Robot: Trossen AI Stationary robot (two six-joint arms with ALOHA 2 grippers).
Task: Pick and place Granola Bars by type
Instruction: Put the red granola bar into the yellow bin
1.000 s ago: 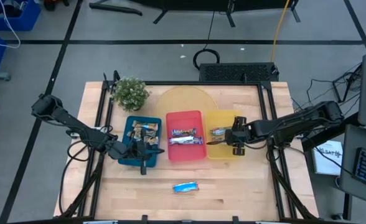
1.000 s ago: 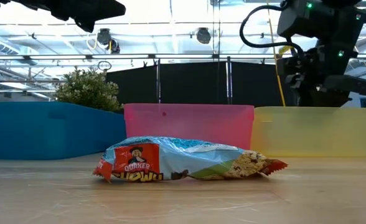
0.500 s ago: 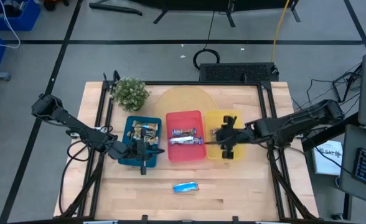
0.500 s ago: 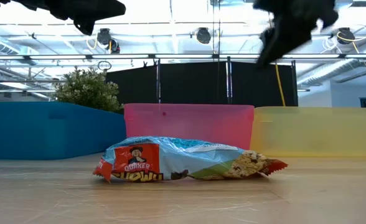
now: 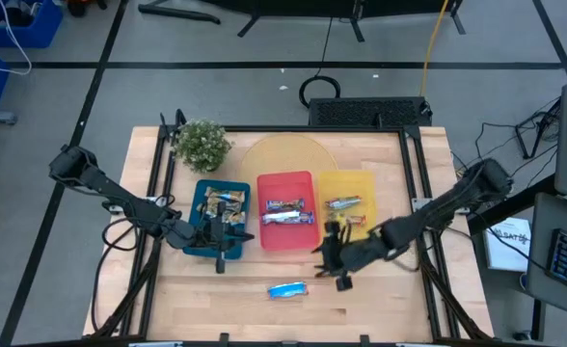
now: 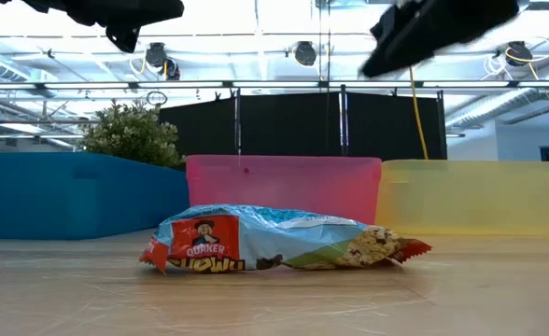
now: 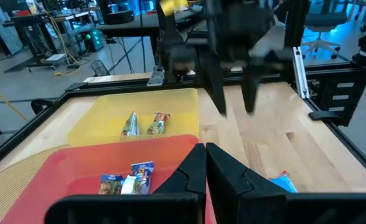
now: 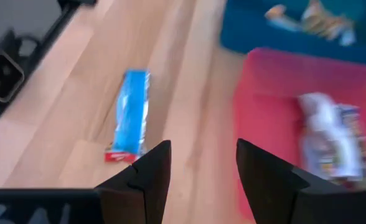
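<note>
Right gripper [image 5: 334,260] now off yellow tray [image 5: 356,181]

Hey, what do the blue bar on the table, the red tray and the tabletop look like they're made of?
Blue bar: thin glossy printed film, judging by the crinkles, sheen and crimped ends. Red tray: probably plastic, smooth and faintly translucent, with light glowing through its wall in the low view. Tabletop: light wood, likely sealed planks, showing grain, seams and a soft sheen.

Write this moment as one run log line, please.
left gripper: shut, at blue tray | right gripper: open, empty, near blue bar on table
</note>
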